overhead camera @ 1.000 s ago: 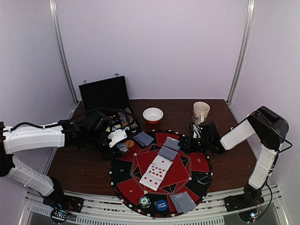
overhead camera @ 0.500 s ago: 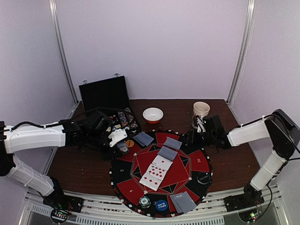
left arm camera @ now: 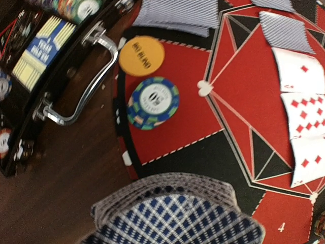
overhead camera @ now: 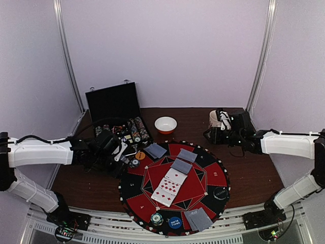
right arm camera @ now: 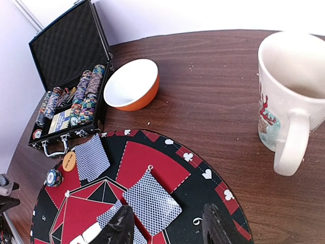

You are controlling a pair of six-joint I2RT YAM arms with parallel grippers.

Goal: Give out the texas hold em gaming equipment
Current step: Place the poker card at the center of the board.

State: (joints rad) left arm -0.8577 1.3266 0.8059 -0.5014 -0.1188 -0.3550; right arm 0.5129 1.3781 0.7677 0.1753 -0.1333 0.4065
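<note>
Face-down cards lie on the round mat (overhead camera: pixel 133 190): a pile (overhead camera: pixel 155 150) at its top left, two more (overhead camera: pixel 184 160) near the middle and one (overhead camera: pixel 198 219) at the front. Face-up red-pipped cards (overhead camera: pixel 170 187) lie in the centre. An orange disc (left arm camera: pixel 141 55) and a blue-green chip (left arm camera: pixel 152 102) sit by the mat's left edge. My left gripper (overhead camera: pixel 121 151) hovers there, shut on a deck of cards (left arm camera: pixel 177 213) that hides its fingers. My right gripper (right arm camera: pixel 168 227) is open and empty above the mat's far right rim, close to a face-down card (right arm camera: pixel 151 202).
An open black case (overhead camera: pixel 114 104) with chip rows stands at the back left. An orange-and-white bowl (overhead camera: pixel 165 124) and a white mug (overhead camera: pixel 217 118) stand behind the mat. A chip (overhead camera: pixel 156 219), a blue disc (overhead camera: pixel 174 222) and a black disc (overhead camera: pixel 220 192) rest near the mat's front edge.
My right arm has drawn back from the mat's cards toward the mug, its jaws opening. The left gripper has turned and dropped slightly, deck still held.
</note>
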